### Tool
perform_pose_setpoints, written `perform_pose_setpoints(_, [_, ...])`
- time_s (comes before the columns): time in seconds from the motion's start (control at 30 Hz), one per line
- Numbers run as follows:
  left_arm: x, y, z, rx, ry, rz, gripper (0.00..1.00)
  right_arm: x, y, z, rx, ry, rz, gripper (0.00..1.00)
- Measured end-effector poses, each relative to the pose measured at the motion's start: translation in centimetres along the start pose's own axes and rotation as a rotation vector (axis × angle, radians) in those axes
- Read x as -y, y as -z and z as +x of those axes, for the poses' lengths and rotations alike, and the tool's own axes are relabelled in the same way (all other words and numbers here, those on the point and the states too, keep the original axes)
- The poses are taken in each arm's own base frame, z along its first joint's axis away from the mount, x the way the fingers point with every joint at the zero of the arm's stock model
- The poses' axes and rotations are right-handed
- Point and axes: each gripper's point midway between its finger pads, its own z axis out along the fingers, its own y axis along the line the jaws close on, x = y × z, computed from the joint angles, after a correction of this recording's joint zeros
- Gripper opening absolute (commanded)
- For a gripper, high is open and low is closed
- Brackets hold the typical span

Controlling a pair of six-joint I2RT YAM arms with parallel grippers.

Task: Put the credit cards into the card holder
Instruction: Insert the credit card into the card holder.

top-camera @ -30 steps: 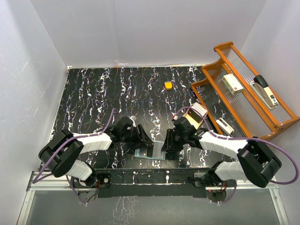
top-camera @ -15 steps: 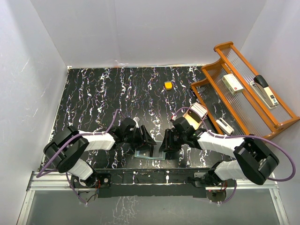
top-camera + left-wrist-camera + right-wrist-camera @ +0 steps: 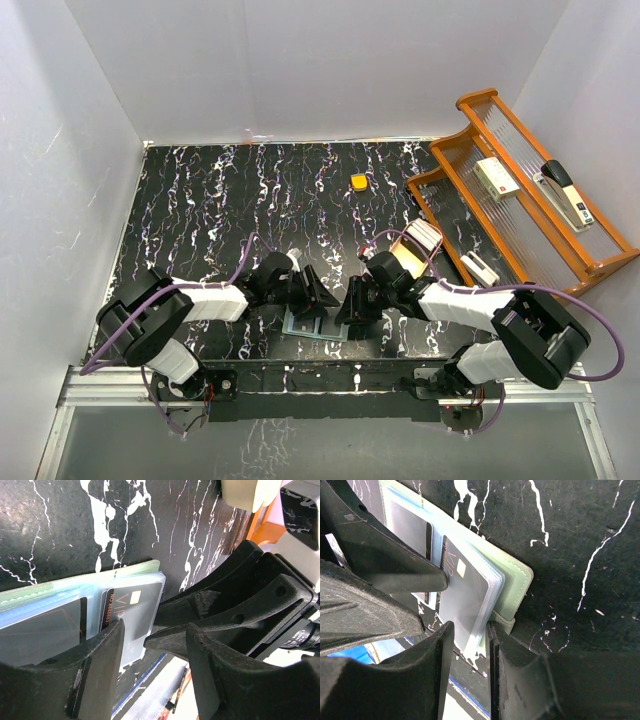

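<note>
Lying open near the worktop's point(image 3: 200, 220) front edge, the card holder point(image 3: 312, 326) shows a dark VIP card point(image 3: 131, 612) pocketed, left end effector point(image 3: 316, 299) spread, right end effector point(image 3: 352, 308) narrowed around its edge.

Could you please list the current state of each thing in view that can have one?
card holder: lying open on the table, clear sleeves showing.
VIP card: tucked in a sleeve.
left gripper: fingers apart, over the holder.
right gripper: fingers nearly closed at the holder's edge.
stapler: closed, on the wooden rack.
</note>
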Motion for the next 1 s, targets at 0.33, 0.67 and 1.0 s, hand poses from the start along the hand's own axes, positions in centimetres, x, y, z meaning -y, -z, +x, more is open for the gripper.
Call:
perform_pose_setpoints(0.33, [-0.6,0.9,-0.1,0.006,-0.009,-0.068,0.54,0.3,0.5,-0.2,-0.016,0.108,0.051,0.34])
perform_pose_setpoints(0.67, [-0.6,5.1,-3.1,0.097,-0.036,-0.118,0.56,1.0,2.1,-2.6,-0.016,0.331,0.190,0.35])
perform_pose_setpoints(1.0, [-4.6,6.6,-2.8,0.088,0.004,-0.273,0.57,-0.7,1.9,-4.2,-0.145,0.695,0.134,0.36])
